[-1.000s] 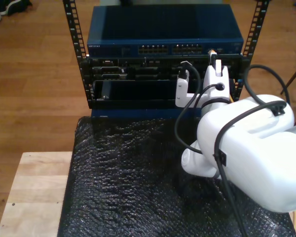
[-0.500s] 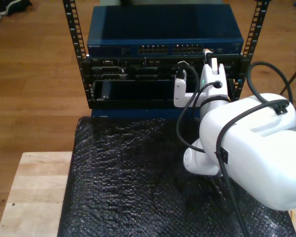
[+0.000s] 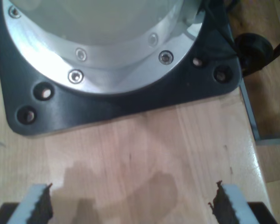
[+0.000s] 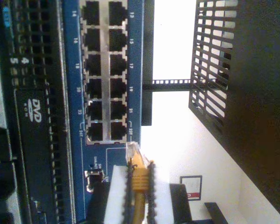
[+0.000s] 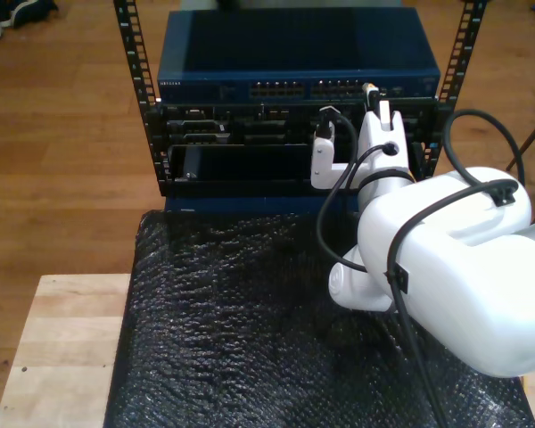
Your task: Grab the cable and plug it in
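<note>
Beside the blue switch (image 4: 107,74), my second gripper's (image 4: 139,196) jaws clamp the yellow-orange, clear-tipped cable (image 4: 139,179).

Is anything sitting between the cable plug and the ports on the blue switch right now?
Nothing visible does. My second gripper holds the cable with its clear plug just short of the switch face, beside the end of the port block. The nearest ports look empty, with open space between them and the plug.

Warm brown wooden floor (image 5: 62,134) surrounds a black metal rack (image 5: 143,98). In front, a pale wooden table (image 5: 62,348) is partly covered by black bubble wrap (image 5: 241,339).
</note>
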